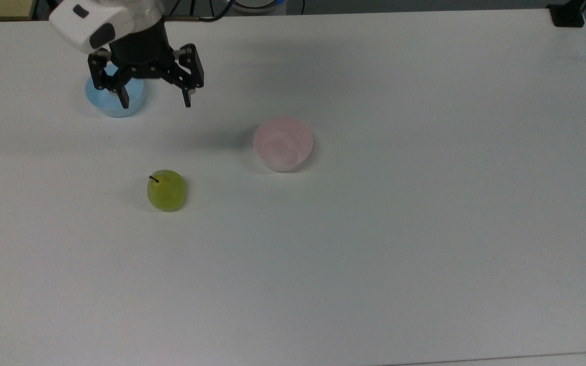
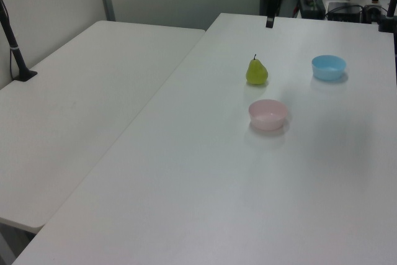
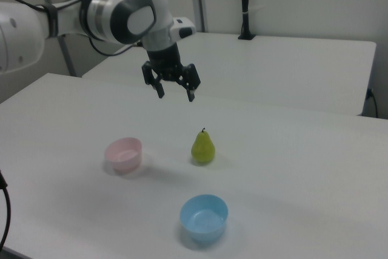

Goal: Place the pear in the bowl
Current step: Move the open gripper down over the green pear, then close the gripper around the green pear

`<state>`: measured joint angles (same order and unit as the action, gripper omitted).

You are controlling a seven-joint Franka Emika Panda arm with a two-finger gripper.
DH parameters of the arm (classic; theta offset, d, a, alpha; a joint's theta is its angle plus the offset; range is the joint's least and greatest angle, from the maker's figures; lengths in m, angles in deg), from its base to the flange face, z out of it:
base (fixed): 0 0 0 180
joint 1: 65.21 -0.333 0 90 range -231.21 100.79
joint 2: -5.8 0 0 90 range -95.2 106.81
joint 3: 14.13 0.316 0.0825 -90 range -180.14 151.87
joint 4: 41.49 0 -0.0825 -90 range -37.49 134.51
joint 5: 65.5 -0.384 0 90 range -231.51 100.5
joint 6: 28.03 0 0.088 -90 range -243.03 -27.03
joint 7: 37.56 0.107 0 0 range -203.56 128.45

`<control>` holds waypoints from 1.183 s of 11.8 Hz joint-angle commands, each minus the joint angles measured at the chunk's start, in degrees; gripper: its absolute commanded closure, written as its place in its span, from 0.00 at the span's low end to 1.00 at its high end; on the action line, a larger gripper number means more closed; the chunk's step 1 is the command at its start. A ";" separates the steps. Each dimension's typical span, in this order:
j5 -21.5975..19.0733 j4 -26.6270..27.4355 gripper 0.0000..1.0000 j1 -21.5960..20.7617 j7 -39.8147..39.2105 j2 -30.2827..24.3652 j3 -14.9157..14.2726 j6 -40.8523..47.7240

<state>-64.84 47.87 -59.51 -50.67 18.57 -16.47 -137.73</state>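
Fingers [image 1: 155,103] spread wide, empty, held high for approach. Pear [image 1: 166,190] upright on tabletop [image 1: 425,229], below fingers, untouched (stem up). Bowl [image 1: 283,143] stands apart, empty, awaiting fruit.

One pear [image 1: 166,190] stands on the worktop [image 1: 374,229]. There are two bowls: one pale pink bowl [image 1: 283,143] and one light blue bowl [image 3: 204,218]. That makes three loose things in all, one fruit and two bowls. One robot arm [image 3: 109,13] hangs over them, carrying one gripper [image 1: 155,102] with two fingers [image 1: 187,97]. There are two white worktops: the one that carries the three things and a second worktop [image 2: 80,91] just beside it. One dark post [image 3: 244,4] stands on a clamp at the far edge of that second worktop in the right view.
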 commanded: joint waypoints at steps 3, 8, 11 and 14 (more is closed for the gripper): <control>0.39 0.37 0.00 0.10 -1.65 8.05 -0.22 -7.71; 3.73 0.46 0.00 1.33 -1.65 14.47 -0.22 -14.04; 3.82 0.55 0.00 1.60 -1.57 17.29 -0.22 -16.51; 3.82 0.55 0.07 1.33 -1.04 19.23 -0.04 -17.73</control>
<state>-61.81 47.98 -57.83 -51.01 37.10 -16.49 -153.14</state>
